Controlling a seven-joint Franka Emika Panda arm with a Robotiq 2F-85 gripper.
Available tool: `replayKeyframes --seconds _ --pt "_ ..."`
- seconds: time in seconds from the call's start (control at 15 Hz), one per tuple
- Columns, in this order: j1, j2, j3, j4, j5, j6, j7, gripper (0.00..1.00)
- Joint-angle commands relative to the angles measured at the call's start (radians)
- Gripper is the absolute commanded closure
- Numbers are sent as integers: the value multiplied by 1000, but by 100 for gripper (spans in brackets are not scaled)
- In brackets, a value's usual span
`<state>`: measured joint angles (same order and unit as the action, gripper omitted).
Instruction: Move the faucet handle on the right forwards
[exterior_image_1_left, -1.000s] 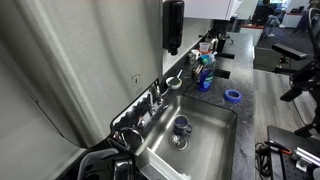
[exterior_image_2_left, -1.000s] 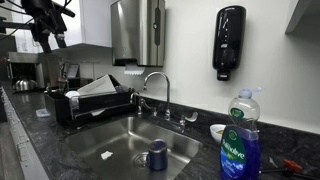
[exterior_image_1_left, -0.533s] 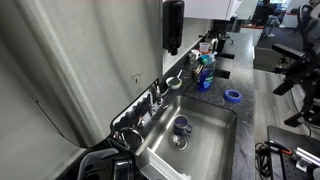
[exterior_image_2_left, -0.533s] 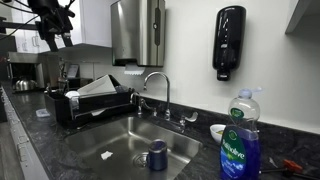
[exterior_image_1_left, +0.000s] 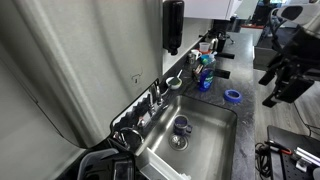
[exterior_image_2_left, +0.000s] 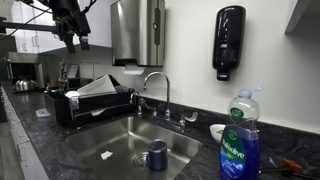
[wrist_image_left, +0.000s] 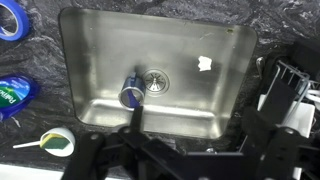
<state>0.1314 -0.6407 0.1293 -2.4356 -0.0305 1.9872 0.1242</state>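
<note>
Hovering high above the sink (wrist_image_left: 100, 60), fingers (exterior_image_1_left: 272, 97) well apart from the faucet handle (exterior_image_2_left: 188, 117), open or closed unclear

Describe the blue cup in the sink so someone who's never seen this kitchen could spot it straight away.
Find the steel sink basin set in the dark stone counter. On its floor, right beside the round drain, sits a small dark blue cup. The blue soap bottle and blue tape roll are out on the counter; of the three, only the cup is in the basin.
</note>
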Motion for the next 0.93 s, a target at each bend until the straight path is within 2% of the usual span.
replayKeyframes --seconds 0.0,0.4,0.87 --pt "-49 70 -35 24 -19 33 -31 0" --pt "-84 143 -71 52 -20 42 -31 0" --pt "-92 176 -67 81 -29 32 -21 0"
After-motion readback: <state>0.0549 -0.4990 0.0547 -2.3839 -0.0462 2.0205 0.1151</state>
